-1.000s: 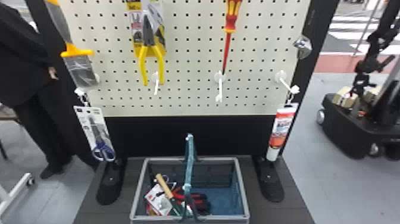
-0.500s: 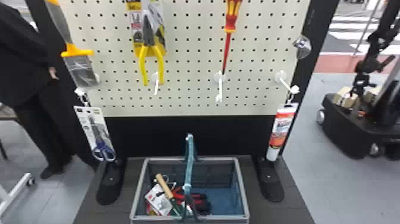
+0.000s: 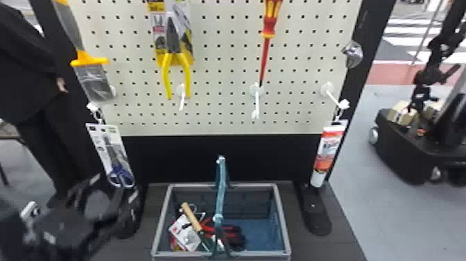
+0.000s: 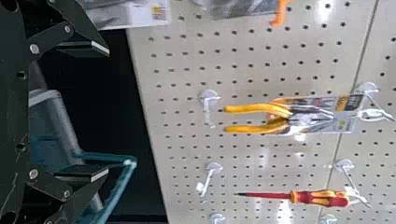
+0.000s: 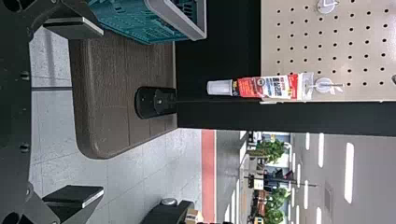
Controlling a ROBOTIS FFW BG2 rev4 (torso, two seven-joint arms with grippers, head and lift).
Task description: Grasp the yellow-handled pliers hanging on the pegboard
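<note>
The pegboard [image 3: 225,114] is standing behind a dark table [image 3: 312,246], with the yellow-handled pliers [image 3: 175,57] hanging at its upper left. The left gripper [image 4: 88,109], jaws apart, is beginning its approach and must climb level with the handles. The right gripper [image 5: 77,112] is waiting, jaws apart too. The left arm [image 3: 66,225] has just risen into the head view's lower left corner.

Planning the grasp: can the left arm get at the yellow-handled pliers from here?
Probably yes: the left gripper is open, facing the yellow-handled pliers on the pegboard, with nothing between them.
</note>
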